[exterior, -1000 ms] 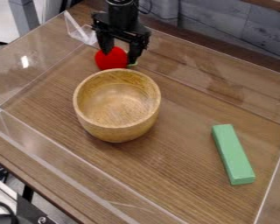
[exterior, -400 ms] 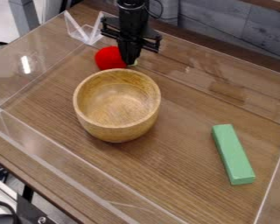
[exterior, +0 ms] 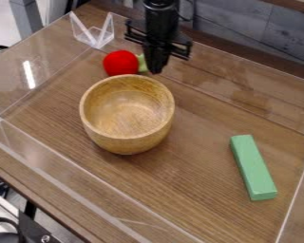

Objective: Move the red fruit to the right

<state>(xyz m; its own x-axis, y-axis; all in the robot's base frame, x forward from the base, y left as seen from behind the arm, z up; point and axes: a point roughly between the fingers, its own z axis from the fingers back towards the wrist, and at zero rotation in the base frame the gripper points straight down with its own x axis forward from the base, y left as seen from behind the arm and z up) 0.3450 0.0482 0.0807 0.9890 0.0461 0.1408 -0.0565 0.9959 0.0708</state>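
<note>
The red fruit (exterior: pixel 118 63) is bright, uniform red with a small pale-green tip. The gripper (exterior: pixel 159 65) and its fingers (exterior: pixel 155 62) are black. The wooden bowl (exterior: pixel 126 113) is light tan with visible grain, paler inside than on the outer wall. The block (exterior: pixel 254 166) is flat mid-green, unpatterned. The tabletop (exterior: pixel 193 104) is brown wood-grain laminate with streaked lines. The enclosure walls (exterior: pixel 28 71) along the tabletop edges are clear, with white glare.
</note>
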